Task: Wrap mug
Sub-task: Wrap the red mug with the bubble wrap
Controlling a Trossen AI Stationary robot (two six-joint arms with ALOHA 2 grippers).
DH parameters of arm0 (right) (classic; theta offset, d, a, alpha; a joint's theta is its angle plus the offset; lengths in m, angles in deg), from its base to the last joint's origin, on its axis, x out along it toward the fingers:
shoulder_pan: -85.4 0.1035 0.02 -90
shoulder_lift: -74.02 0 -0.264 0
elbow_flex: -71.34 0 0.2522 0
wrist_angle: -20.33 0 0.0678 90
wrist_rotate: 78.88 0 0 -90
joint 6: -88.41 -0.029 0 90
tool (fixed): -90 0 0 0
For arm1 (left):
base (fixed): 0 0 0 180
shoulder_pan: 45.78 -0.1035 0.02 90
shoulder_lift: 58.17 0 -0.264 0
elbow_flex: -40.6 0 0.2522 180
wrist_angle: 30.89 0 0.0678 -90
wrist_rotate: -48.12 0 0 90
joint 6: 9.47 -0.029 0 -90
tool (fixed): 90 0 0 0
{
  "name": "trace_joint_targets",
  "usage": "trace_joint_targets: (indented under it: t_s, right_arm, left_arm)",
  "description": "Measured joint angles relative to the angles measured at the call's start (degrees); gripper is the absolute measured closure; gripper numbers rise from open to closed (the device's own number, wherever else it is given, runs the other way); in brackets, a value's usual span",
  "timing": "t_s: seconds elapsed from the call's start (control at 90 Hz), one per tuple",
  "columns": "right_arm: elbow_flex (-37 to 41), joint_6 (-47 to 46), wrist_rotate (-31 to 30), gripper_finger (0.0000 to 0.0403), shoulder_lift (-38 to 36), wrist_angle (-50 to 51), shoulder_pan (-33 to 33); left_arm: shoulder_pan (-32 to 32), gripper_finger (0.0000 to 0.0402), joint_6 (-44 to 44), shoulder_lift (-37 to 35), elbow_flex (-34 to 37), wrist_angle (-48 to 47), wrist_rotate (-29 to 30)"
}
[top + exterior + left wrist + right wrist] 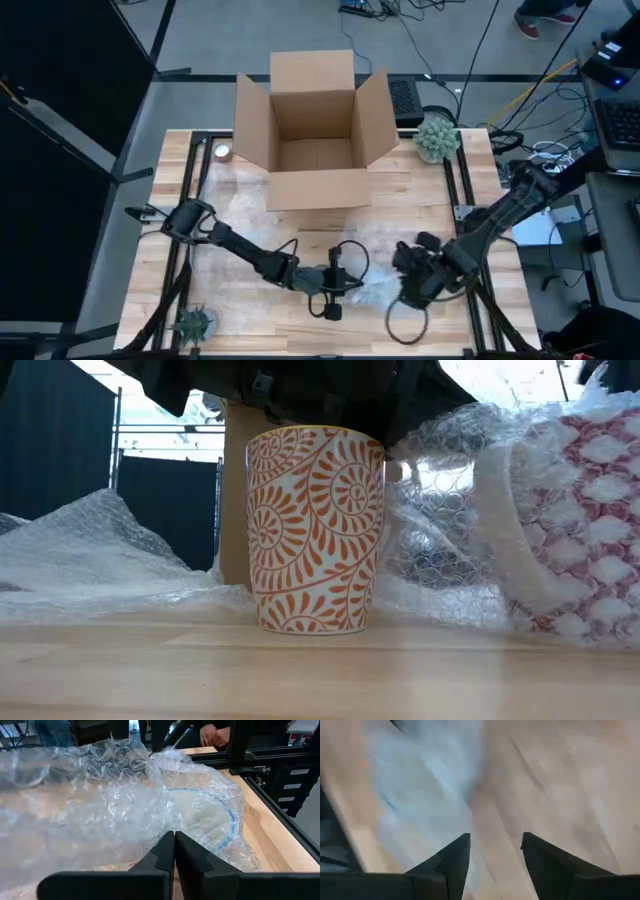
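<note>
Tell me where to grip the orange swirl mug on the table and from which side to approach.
Take the orange swirl mug by its walls, coming in from the front. It stands upright on the table with straight, slightly tapering walls, and no handle shows in the low view. Bubble wrap crowds both flanks, and a wrapped mug lies close beside it, so a sideways approach would likely snag. The front looks clearest.
</note>
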Motion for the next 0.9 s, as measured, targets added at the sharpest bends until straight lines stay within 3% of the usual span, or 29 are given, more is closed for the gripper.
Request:
trace_joint_targets:
  t_s: [0.1, 0.222, 0.467, 0.689, 0.9]
  right_arm:
    - [0.02, -5.22, 0.0, 0.0236, 1.59, 3.69, 3.85]
    - [0.07, -7.4, -1.15, 0.0236, 3.94, 1.13, 6.44]
    - [0.07, -2.64, -11.38, 0.0236, 4.83, -8.7, 2.98]
    - [0.07, 4.97, -7.68, 0.0236, 8.16, -13.33, -4.04]
    - [-0.09, 6.67, -4.68, 0.0236, 13.93, -16.26, -6.43]
  left_arm:
    - [0.0, 0.0402, 0.01, 0.0, 0.0, 0.0, 0.0]
    - [0.0, 0.0402, 0.03, 0.0, 0.0, 0.01, 0.0]
    - [0.0, 0.0402, 0.2, -0.01, 0.0, 0.04, -0.02]
    - [0.02, 0.0402, 0.12, -0.02, 0.0, 0.04, 0.0]
    - [0.0, 0.0402, -0.02, -0.02, -0.02, 0.02, -0.02]
